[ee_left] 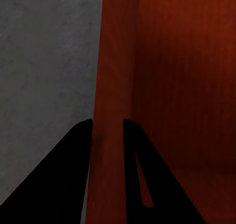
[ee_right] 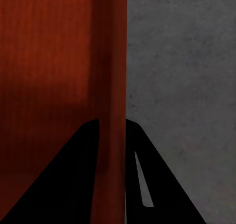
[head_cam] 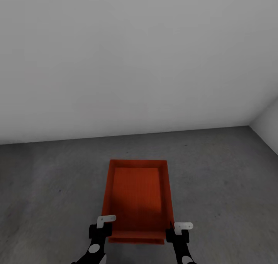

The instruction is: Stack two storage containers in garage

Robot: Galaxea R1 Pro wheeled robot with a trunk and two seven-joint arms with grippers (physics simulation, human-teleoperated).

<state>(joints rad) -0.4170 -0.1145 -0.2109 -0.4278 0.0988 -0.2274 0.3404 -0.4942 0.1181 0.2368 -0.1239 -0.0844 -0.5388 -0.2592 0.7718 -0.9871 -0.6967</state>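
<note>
Over the dark grey concrete floor (head_cam: 216, 186), below a plain white wall (head_cam: 135, 55), one red-orange storage container (head_cam: 137, 194) sits between two grippers. Nothing lies inside it; its ribbed bottom is bare. At its near end a second red-orange edge peeps out just beneath the rim, though whether that is another bin cannot be told. The left gripper (head_cam: 101, 228) is clamped on the container's left wall (ee_left: 110, 86), one finger either side. The right gripper (head_cam: 177, 230) pinches the right wall (ee_right: 112, 76) the same way.
</note>
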